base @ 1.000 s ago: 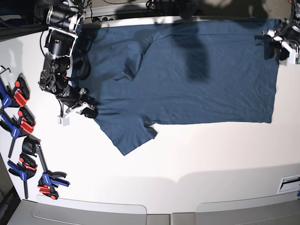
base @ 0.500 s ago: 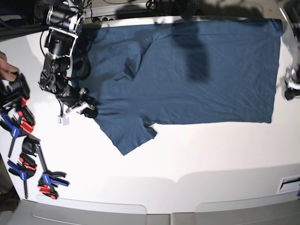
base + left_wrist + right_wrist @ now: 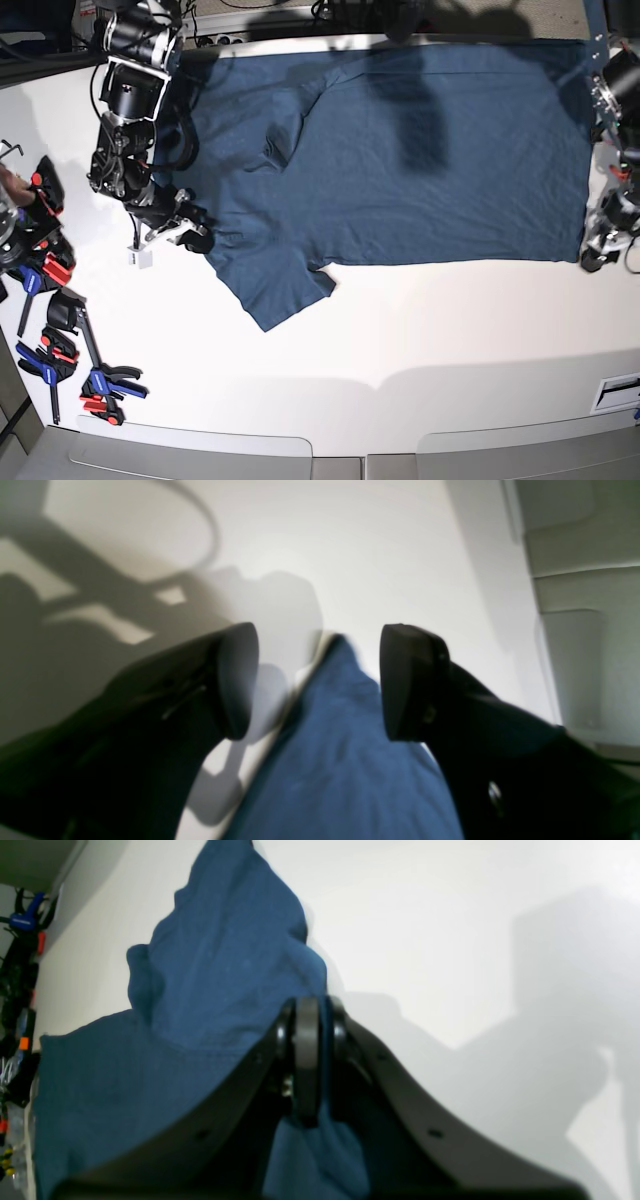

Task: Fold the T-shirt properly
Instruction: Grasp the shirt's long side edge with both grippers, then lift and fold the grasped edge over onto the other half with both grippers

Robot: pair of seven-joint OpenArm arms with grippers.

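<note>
T-shirt (image 3: 400, 160) is spread flat on the white desk (image 3: 430, 330), one sleeve (image 3: 275, 290) angled out toward the near edge. Its edge beside that sleeve is pinched in the right claw (image 3: 185, 235), whose pads are pressed together on the cloth; blue fabric is seen bunched around them in the right wrist view. The hem corner (image 3: 340, 655) lies between the spread fingers of the left claw (image 3: 320, 680), untouched by either pad. Red-blue clamps (image 3: 50, 300) are seen well beyond the right claw, at the desk's edge.
</note>
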